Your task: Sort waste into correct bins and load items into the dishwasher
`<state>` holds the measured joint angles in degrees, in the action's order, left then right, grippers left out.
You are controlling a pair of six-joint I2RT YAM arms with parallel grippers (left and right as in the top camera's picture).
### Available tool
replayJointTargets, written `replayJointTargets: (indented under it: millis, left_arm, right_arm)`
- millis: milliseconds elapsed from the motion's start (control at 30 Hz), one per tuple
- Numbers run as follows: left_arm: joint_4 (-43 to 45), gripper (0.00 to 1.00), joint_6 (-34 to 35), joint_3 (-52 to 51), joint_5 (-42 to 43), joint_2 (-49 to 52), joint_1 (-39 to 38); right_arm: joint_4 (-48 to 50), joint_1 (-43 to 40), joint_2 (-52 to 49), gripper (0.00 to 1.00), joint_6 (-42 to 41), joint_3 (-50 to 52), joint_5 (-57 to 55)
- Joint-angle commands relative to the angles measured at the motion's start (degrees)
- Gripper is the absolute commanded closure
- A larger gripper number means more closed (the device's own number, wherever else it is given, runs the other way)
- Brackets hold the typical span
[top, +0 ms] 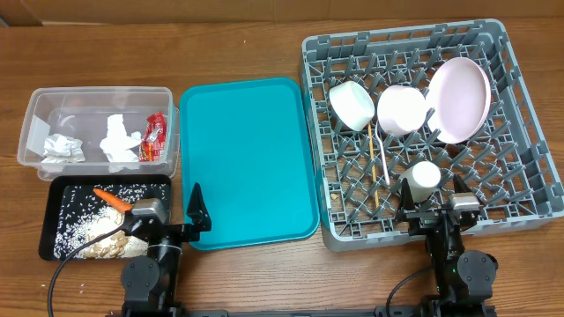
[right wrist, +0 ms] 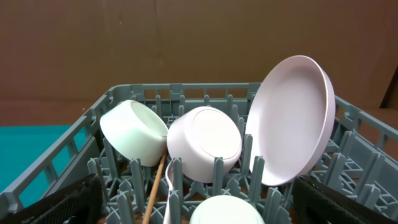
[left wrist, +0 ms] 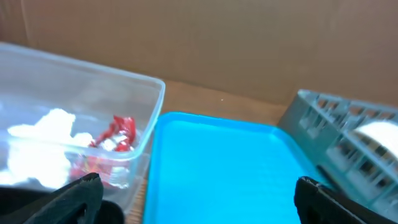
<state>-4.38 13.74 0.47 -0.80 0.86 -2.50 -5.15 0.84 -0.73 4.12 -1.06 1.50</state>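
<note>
The grey dishwasher rack [top: 522, 114] holds two white bowls [top: 352, 104] [top: 403, 109], the pink plate [top: 459, 99], a white cup [top: 424, 176], a white fork [top: 382, 151] and a wooden chopstick [top: 374, 167]. My right gripper [right wrist: 199, 186] hangs open at the rack's near edge, over the cup [right wrist: 227, 211], holding nothing. The clear tub [top: 44, 101] contains white napkins [top: 116, 141] and the red wrapper [top: 156, 136]. Rice scraps and the carrot [top: 112, 198] lie in the black tray [top: 55, 198]. My left gripper [left wrist: 199, 185] is open and empty above the teal tray's near left edge.
The teal serving tray [top: 247, 158] lies between the bins and the rack with nothing on it. In the left wrist view the tub wall [left wrist: 152, 118] stands to the left and the rack corner [left wrist: 323, 124] to the right. A brown cardboard wall closes the back.
</note>
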Motion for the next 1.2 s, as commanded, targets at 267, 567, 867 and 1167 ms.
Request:
replayJointTargets:
  millis: [267, 567, 867, 1167]
  left_arm:
    - [0.0, 0.0, -23.4, -0.2, -1.0, -0.7, -2.4]
    - [0.1, 0.0, -21.2, -0.2, -0.7, -0.7, -1.9]
    - [0.1, 0.0, -21.2, -0.2, -0.7, -0.7, -1.3]
    - [0.1, 0.0, -21.2, -0.2, -0.7, -0.7, -1.3]
  right_arm:
    - [0.4, 0.2, 0.6, 0.0, 0.2, 0.6, 0.0]
    - [0.4, 0.2, 0.6, 0.0, 0.2, 0.6, 0.0]
    - [0.3, 0.2, 0.6, 0.0, 0.2, 0.6, 0.0]
    - [0.4, 0.2, 0.6, 0.0, 0.2, 0.6, 0.0]
